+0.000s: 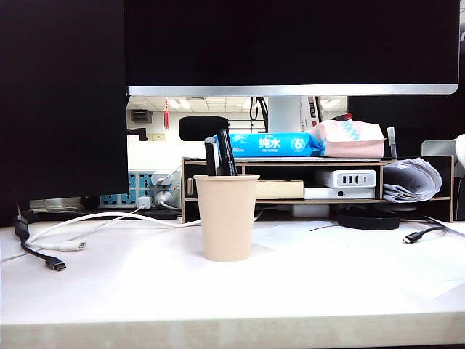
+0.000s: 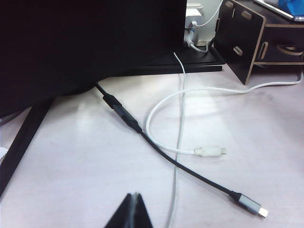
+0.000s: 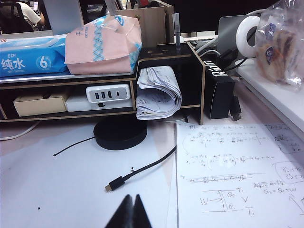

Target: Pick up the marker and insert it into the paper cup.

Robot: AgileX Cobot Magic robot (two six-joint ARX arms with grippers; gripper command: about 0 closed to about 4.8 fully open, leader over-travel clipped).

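Standing upright near the middle of the white surface (image 1: 109, 291), the paper cup (image 1: 226, 217), with the marker (image 1: 227, 153) leaning inside it, white lettering on the barrel, just beside a plainer dark pen (image 1: 211, 157). Behind the cup, a wooden shelf (image 1: 290, 166) carrying a blue wipes pack (image 1: 276, 144), a pink tissue pack (image 1: 349, 138) and rolled papers (image 1: 410, 180). Left claw (image 2: 134, 209) closed to a point and empty, low over the surface near a white cable (image 2: 161, 107) and a black cable (image 2: 190, 173). Right claw (image 3: 133, 211) likewise shut on nothing, above the surface beside a handwritten sheet (image 3: 237, 175), a black cable end (image 3: 114, 185) and a round black disc (image 3: 119, 134).
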